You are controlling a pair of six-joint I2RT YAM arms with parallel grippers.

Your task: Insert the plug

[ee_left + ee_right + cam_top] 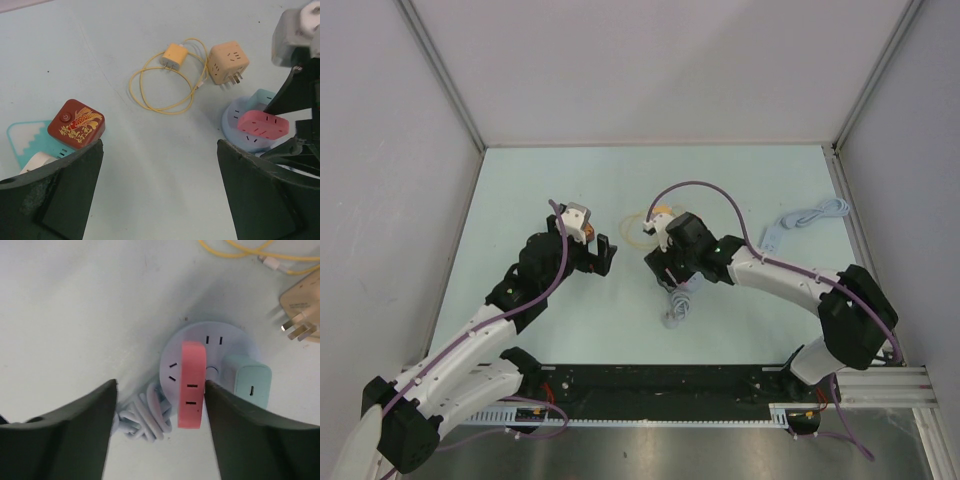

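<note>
While the right gripper [160, 390] hangs with jaws spread wide around it, the pink plug [191, 385] stands on the round blue socket hub [192, 332], beside a mint charger [247, 382]. It looks light, rigid and slick, so pinch its broad flat sides. The left gripper [159, 150] also gapes, holding nothing.

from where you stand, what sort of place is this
Probably a robot lab test cell, not a home: a pale table boxed in by plain grey panels, a black mounting rail, and staged plug gear like the yellow charger and round socket hub.
</note>
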